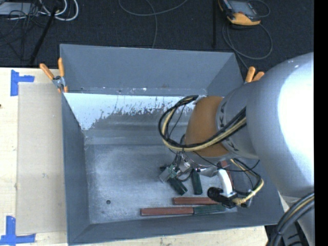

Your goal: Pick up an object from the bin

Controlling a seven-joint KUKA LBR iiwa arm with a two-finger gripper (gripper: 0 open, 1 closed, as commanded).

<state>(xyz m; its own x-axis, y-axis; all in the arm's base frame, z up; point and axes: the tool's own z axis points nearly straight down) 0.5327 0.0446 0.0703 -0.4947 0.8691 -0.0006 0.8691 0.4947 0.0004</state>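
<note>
My gripper [178,171] is low over the bin floor, right of centre, under the arm's brown wrist cover. Directly beneath it lies a dark green bar [178,186], slanted, with a small grey piece [166,176] at its upper left end. A second dark green block [197,183] lies just to the right of the gripper. Whether either one is between the jaws is hidden by the gripper body.
Two reddish-brown flat sticks [167,211] [197,201] lie along the front wall. A white piece [224,180] and a black rounded thing [214,192] sit at the right, among the arm's cables. The left half of the floor is bare grey metal.
</note>
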